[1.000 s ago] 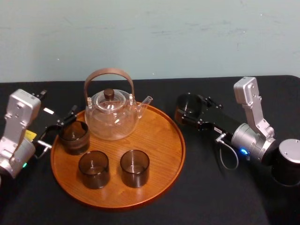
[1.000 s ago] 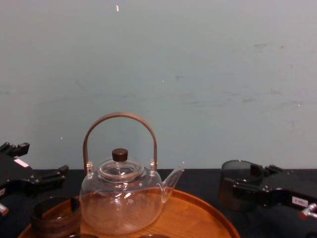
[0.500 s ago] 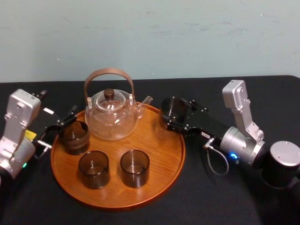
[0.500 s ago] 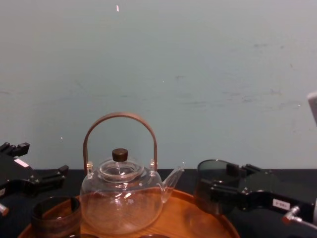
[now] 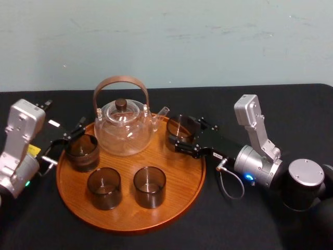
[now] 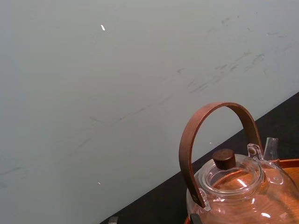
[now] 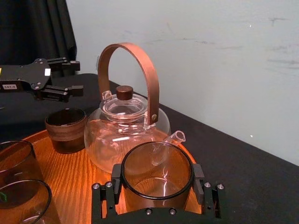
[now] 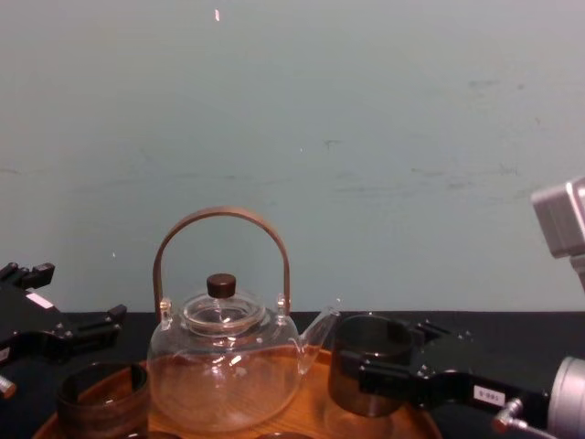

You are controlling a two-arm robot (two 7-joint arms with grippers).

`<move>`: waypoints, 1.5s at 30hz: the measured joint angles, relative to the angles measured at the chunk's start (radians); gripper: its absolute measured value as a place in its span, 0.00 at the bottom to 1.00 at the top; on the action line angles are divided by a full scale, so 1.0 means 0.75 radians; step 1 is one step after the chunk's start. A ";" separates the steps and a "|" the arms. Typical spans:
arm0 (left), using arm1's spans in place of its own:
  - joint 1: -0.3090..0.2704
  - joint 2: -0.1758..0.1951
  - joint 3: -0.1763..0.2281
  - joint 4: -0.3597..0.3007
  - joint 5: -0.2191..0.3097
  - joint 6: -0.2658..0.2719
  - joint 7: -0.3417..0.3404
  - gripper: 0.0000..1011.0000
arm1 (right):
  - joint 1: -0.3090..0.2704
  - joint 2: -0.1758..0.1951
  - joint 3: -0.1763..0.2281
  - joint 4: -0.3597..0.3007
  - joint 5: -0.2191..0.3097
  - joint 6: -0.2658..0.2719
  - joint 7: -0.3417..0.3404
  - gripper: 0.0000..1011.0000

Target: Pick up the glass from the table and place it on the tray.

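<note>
The right gripper [image 5: 182,135], clamped on the glass [image 5: 180,126], holds it over the tray [image 5: 177,172], right side; only setting down looks left. The left gripper [image 5: 73,132] idles beside the tray, fingers apart.

Silver right arm [image 5: 256,129] bears a black screw-studded pincer [image 5: 182,136], grey cable [image 5: 229,185].

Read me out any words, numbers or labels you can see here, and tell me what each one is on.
Nothing can be read for certain.
Small white label on the right gripper, which holds the glass: print too small to read.
White sticker on the left gripper: too blurred to read.
Yellow sticker on the left arm: no legible print.
Teapot and tray: no markings seen.
</note>
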 joint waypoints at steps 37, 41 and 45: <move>0.000 0.000 0.000 0.000 0.000 0.000 0.000 0.99 | 0.030 -0.020 -0.037 0.076 -0.004 -0.001 0.011 0.99; 0.000 0.000 0.000 0.000 0.000 0.000 0.000 0.99 | 0.030 -0.019 -0.037 0.075 -0.004 0.000 0.011 0.99; 0.000 0.000 0.000 0.000 0.000 0.000 0.000 0.99 | 0.028 -0.019 -0.035 0.074 -0.003 -0.001 0.011 0.99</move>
